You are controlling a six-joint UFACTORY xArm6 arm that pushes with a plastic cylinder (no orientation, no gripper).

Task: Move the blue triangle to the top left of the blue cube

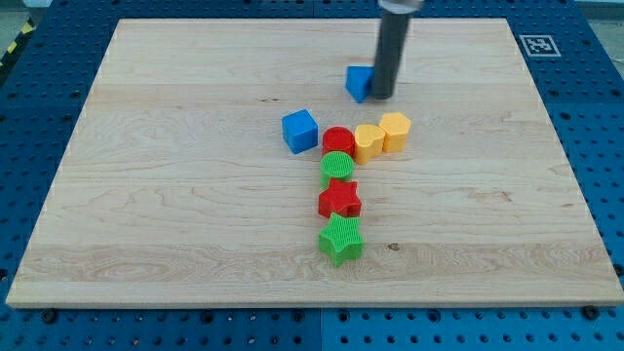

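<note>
The blue triangle (358, 83) lies near the view's top centre, partly hidden by my dark rod. My tip (381, 97) rests on the board right against the triangle's right side. The blue cube (300, 131) sits below and to the left of the triangle, a short gap away. The triangle is up and to the right of the cube.
A red cylinder (338, 140), yellow heart (368, 142) and yellow hexagon (395, 131) form a row right of the cube. Below them run a green cylinder (336, 168), red star (339, 200) and green star (340, 240). The wooden board (146, 195) lies on a blue pegboard.
</note>
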